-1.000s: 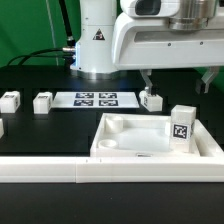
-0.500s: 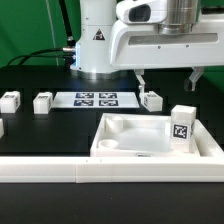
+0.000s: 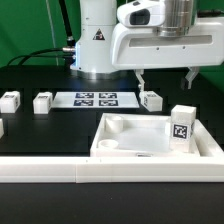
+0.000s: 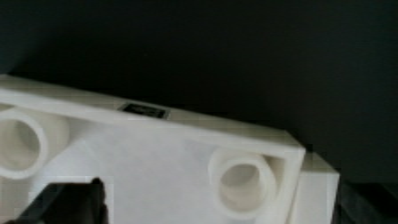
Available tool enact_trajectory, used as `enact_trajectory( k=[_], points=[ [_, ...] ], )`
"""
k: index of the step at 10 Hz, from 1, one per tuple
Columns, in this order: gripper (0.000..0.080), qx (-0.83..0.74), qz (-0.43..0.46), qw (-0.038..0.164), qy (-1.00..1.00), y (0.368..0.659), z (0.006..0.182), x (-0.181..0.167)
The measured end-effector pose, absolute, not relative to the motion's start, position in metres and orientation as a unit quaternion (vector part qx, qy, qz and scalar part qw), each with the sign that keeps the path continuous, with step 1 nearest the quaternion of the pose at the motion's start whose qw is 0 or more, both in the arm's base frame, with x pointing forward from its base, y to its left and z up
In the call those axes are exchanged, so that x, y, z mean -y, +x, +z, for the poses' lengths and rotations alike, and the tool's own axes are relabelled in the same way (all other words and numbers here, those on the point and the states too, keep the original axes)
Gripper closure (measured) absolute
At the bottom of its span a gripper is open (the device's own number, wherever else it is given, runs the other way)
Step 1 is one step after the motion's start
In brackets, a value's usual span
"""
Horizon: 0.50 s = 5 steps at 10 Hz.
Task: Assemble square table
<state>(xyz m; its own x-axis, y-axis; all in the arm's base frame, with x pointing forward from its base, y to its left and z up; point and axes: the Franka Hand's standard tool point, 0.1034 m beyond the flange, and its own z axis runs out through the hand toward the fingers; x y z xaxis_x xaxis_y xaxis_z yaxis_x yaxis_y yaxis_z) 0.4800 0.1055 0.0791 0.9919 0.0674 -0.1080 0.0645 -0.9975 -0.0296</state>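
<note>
The tool (image 3: 166,80) hangs wide open and holds nothing; the square table slab (image 3: 140,142) lies on the black tabletop (image 3: 40,135) at the tool's 6 o'clock, well apart from it. I count one slab; one tagged block (image 3: 182,125) at its 3 o'clock side; three legs, the near leg (image 3: 151,100) at the tool's 7 o'clock, the middle leg (image 3: 42,101) and the far leg (image 3: 9,100) toward 9 o'clock. Only the wrist view shows two round sockets (image 4: 240,180) up close; only the exterior view shows the legs.

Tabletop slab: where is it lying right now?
In the exterior view the tabletop slab lies at that view's lower right, just behind the white border wall, a tagged leg at its right end, the marker board farther back on the left.
</note>
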Motion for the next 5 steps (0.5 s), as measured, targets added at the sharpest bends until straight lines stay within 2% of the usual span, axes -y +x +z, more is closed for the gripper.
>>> enact_trajectory(
  k=[5],
  points=[
    [0.0151, 0.041, 0.065, 0.011, -0.997, 0.444, 0.065, -0.108]
  ],
)
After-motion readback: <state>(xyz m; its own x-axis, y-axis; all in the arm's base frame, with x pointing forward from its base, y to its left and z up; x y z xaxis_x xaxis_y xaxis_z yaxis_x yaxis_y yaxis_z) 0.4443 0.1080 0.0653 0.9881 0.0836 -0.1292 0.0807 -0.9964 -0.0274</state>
